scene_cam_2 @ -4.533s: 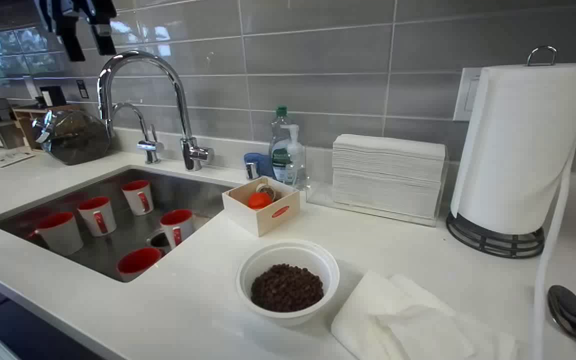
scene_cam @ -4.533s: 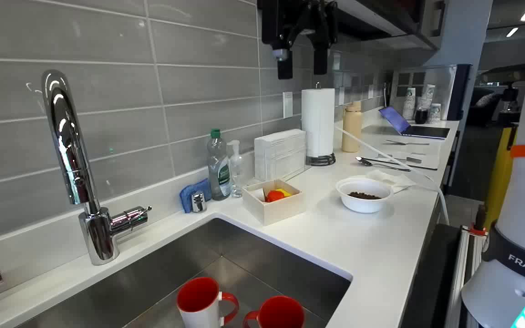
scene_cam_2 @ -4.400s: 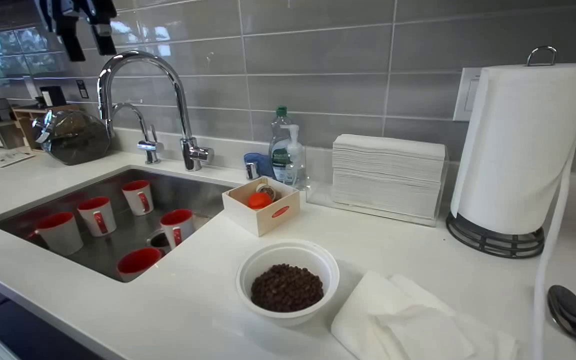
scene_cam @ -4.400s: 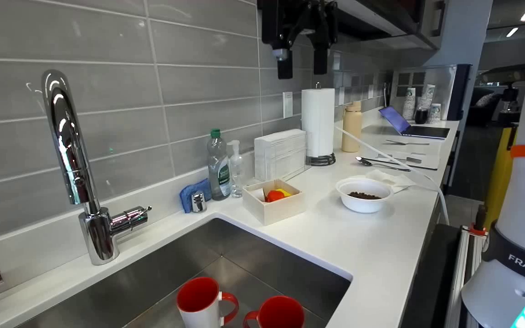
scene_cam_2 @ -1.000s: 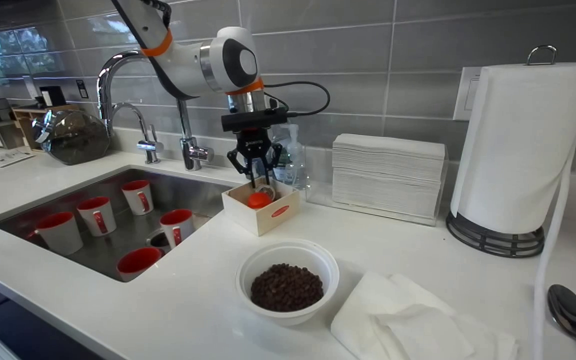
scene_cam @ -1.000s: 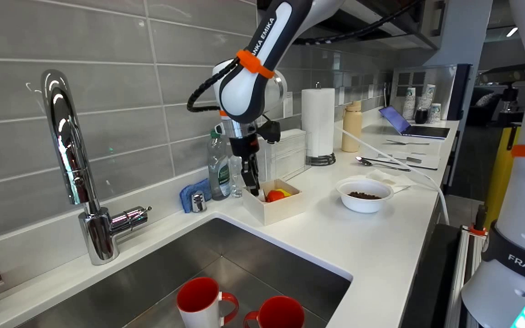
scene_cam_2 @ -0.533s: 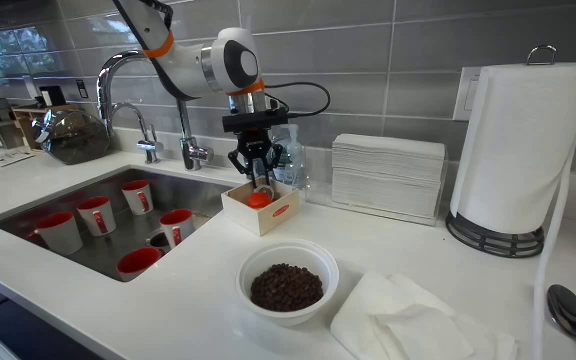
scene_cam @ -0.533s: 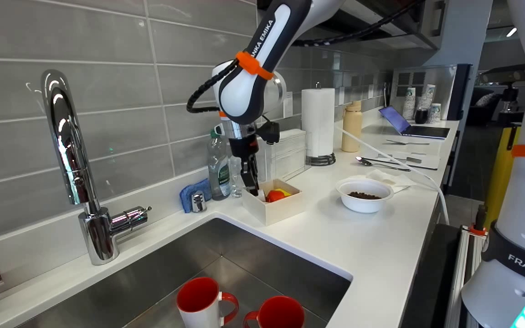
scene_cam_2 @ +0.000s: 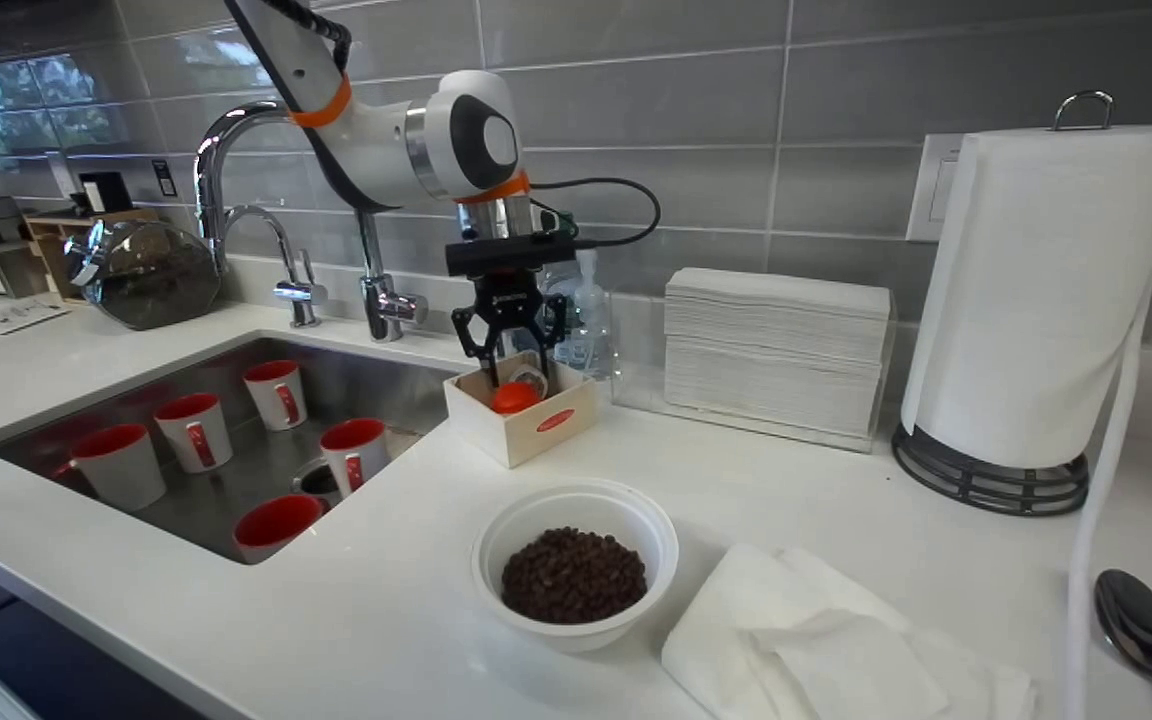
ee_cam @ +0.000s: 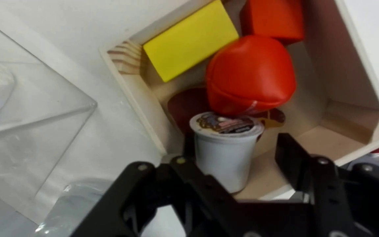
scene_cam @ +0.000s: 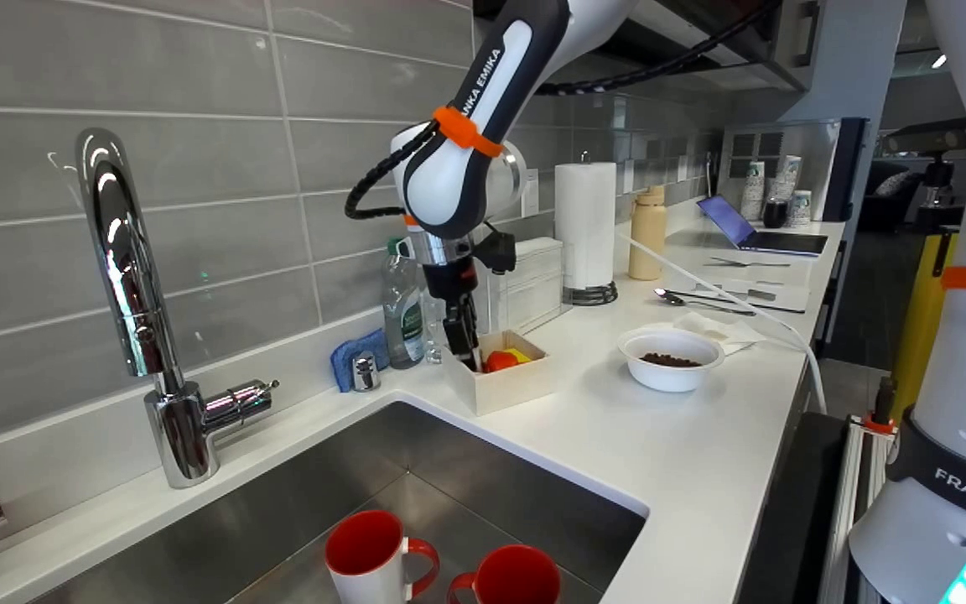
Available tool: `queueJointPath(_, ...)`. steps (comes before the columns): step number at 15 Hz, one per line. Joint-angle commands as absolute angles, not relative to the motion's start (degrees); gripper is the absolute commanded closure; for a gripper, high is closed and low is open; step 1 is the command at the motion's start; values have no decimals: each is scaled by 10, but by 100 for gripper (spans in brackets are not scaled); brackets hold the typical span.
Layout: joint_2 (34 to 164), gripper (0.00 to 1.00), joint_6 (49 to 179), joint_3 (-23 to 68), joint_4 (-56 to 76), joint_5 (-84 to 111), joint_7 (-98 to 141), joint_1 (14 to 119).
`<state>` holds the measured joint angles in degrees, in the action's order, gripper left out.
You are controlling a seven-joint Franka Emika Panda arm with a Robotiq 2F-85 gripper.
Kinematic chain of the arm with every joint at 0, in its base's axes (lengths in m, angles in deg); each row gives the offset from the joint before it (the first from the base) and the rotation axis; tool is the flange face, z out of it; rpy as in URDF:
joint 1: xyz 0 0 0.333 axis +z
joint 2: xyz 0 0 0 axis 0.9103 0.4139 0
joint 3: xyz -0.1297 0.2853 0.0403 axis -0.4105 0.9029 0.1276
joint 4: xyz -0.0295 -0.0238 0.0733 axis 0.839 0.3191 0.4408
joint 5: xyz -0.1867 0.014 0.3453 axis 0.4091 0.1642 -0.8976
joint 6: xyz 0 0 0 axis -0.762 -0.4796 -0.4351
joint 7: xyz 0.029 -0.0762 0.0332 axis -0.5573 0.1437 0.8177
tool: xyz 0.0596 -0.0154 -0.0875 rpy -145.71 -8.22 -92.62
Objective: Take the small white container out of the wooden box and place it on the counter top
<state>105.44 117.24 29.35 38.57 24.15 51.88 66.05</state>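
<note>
Within wrist view, container lid (ee_cam: 226, 124) clearest

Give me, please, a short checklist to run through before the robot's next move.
1. Open gripper: ok.
2. In the wrist view, white container between the fingers: ok.
3. Firm hold on the white container: not ok, a gap shows beside one finger.
4. Gap between white container and rounded red object: cannot tell, they overlap in the wrist view.
5. Finger clearance from the wooden box: cannot tell.
6. Visible counter top near the white bowl: ok.
</note>
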Motion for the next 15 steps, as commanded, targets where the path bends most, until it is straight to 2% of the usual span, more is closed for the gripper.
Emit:
queueJointPath(1, 1064, 71, 1188, 296, 383, 244, 518, 656)
queueJointPath(2, 1065, 83, 1190, 296, 384, 245, 517, 656)
queueJointPath(3, 1063, 88, 1192, 296, 385, 245, 517, 657)
queueJointPath(6, 1061, 94, 1192, 296, 385, 249, 518, 658)
queueJointPath(15, 1023, 93, 1141, 292, 376, 249, 503, 663)
